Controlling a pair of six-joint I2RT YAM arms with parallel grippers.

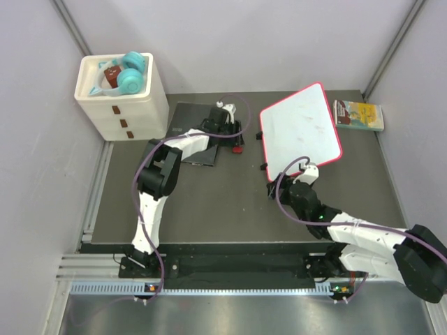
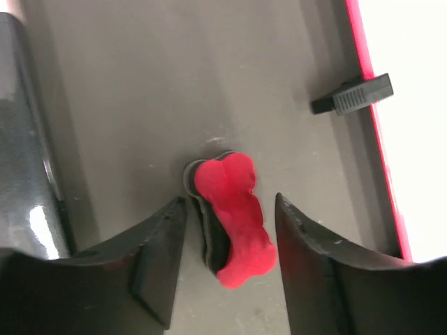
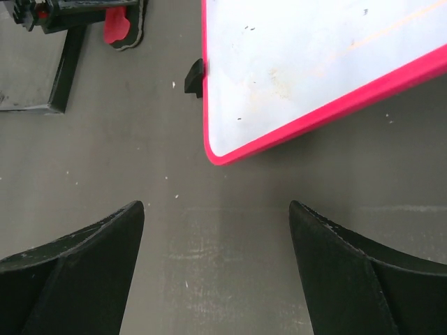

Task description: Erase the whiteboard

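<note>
The whiteboard (image 1: 300, 129) lies flat at the back right of the dark mat, white with a pink-red frame and only faint specks. Its edge shows in the left wrist view (image 2: 419, 139) and its near corner in the right wrist view (image 3: 314, 63). A red bone-shaped eraser (image 1: 238, 147) with a dark felt underside lies on the mat just left of the board. My left gripper (image 2: 231, 199) is open, its jaws on either side of the eraser (image 2: 234, 216) without touching it. My right gripper (image 3: 216, 204) is open and empty, just short of the board's near left corner.
A flat black notebook (image 1: 192, 129) lies left of the eraser. A small white chest of drawers holding teal headphones (image 1: 133, 73) stands at the back left. A small yellow-green book (image 1: 358, 115) lies right of the board. A black foot (image 2: 353, 95) sticks out from the board's left edge.
</note>
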